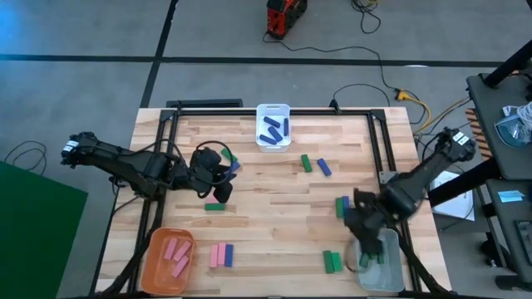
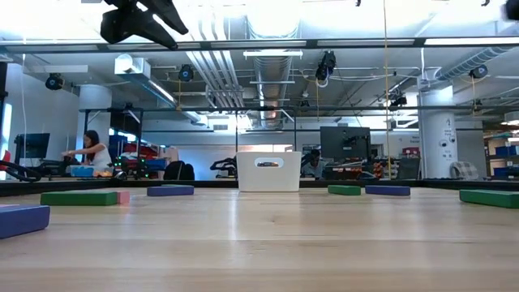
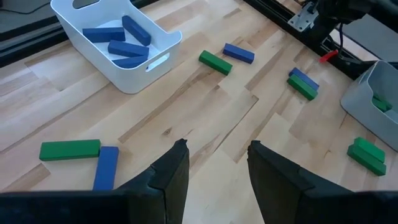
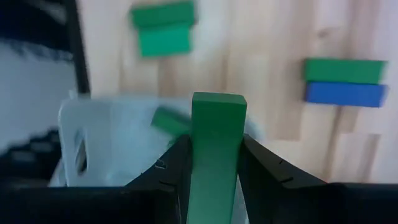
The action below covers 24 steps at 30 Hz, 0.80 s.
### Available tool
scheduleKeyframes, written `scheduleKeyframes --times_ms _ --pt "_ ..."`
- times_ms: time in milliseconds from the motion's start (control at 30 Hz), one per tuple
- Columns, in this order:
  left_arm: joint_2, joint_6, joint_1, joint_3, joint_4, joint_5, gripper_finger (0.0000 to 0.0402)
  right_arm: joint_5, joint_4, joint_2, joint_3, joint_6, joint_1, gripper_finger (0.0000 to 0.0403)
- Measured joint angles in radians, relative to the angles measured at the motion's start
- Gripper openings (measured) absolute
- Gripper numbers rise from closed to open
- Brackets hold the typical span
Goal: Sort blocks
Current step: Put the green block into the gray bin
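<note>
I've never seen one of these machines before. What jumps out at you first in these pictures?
The right gripper stands out: it clamps a green block just above the grey bin at the table's near right corner, where a green block already lies. The left gripper hangs open over the table's left middle, with a green block and a blue block lying just beneath it. At the far edge, a white bin holds only blue blocks.

My left gripper [image 3: 214, 171] hangs with fingers apart; bare table [image 3: 205, 112] lies straight ahead of it. Off to one side lie a green block [image 3: 69, 149] and a blue block [image 3: 106, 167], touching. Farther ahead the white bin [image 3: 134, 68] stands off to the left. My right gripper [image 4: 214, 152], clamping a green bar [image 4: 214, 155], has the grey bin [image 4: 106, 137] open just beyond it.
</note>
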Motion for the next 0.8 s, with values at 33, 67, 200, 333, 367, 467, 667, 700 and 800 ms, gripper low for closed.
scheduleKeyframes --times_ms 33,67,200,333,367,467,667,700,800 --pt "0.000 0.000 0.000 0.000 0.000 0.000 0.0142 -0.001 0.001 0.005 0.000 0.001 0.033 0.0095" --pt "0.000 0.000 0.000 0.000 0.000 0.000 0.0142 -0.002 0.000 0.009 0.000 0.001 0.068 0.0095" --pt "0.000 0.000 0.000 0.000 0.000 -0.004 0.0142 0.004 0.003 0.032 -0.002 0.034 0.173 0.0095" --pt "0.000 0.000 0.000 0.000 0.000 -0.013 0.0142 0.006 0.054 0.050 -0.012 0.116 0.242 0.0095" --pt "0.000 0.000 0.000 0.000 0.000 -0.014 0.0142 0.005 0.075 0.055 -0.015 0.133 0.254 0.0095" --pt "0.000 0.000 0.002 0.000 0.001 -0.020 0.0142 0.006 0.117 0.079 -0.022 0.182 0.279 0.0095" --pt "0.000 0.000 0.015 0.000 0.000 -0.020 0.0142 0.007 0.133 0.146 -0.022 0.213 0.303 0.0106" --pt "0.000 0.000 0.015 0.000 0.000 -0.020 0.0142 0.007 0.135 0.157 -0.021 0.211 0.307 0.0109" --pt "0.000 0.000 0.015 0.000 0.001 -0.020 0.0142 0.007 0.151 0.174 -0.018 0.202 0.317 0.0118"
